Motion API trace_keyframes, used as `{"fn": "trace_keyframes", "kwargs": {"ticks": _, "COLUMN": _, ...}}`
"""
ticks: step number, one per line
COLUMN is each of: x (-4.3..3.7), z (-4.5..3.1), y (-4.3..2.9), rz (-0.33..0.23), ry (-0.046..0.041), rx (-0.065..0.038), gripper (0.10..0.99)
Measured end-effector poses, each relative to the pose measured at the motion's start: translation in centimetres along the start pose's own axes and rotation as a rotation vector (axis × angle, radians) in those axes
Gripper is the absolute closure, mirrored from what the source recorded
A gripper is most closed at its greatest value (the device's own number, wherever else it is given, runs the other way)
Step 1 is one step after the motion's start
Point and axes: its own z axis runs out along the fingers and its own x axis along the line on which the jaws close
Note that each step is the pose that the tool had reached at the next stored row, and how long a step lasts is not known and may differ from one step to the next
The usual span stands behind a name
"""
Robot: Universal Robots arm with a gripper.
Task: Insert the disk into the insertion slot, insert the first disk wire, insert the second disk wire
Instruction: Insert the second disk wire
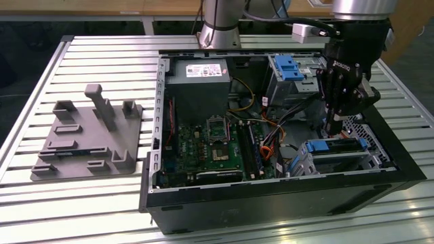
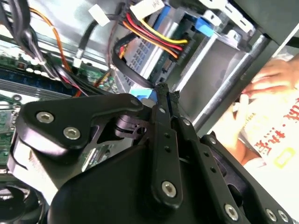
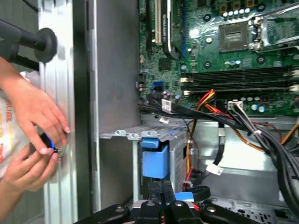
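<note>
The disk (image 1: 336, 146), grey with a bright blue carrier (image 3: 155, 156), sits in the insertion slot (image 1: 368, 136), the low silver perforated cage at the near corner of the open computer case on the exterior view's right. Red, yellow and black wires (image 2: 156, 35) run to the disk's end. My black gripper (image 1: 334, 133) hangs just above the disk's inner end. Its fingers are shut in both wrist views (image 2: 161, 88) (image 3: 163, 195). A blue plug (image 2: 140, 92) (image 3: 184, 196) on a black wire (image 2: 124, 60) sits right at the fingertips, seemingly pinched between them.
A taller silver cage with a blue clip (image 1: 288, 68) stands at the case's back. The power supply (image 1: 196, 76) and motherboard (image 1: 217, 147) fill the case's left half. A grey fixture (image 1: 88, 137) lies on the slatted table. A person's hands (image 3: 37, 140) work outside the case wall.
</note>
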Motion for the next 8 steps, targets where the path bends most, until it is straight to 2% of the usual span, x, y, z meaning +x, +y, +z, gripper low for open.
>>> {"fn": "trace_keyframes", "kwargs": {"ticks": 3, "x": 0.0, "z": 0.02, "y": 0.0, "rz": 0.0, "ry": -0.0516, "rx": -0.006, "gripper": 0.945}}
{"fn": "trace_keyframes", "kwargs": {"ticks": 8, "x": 0.06, "z": 0.03, "y": -0.01, "rz": 0.003, "ry": -0.1429, "rx": -0.008, "gripper": 0.945}}
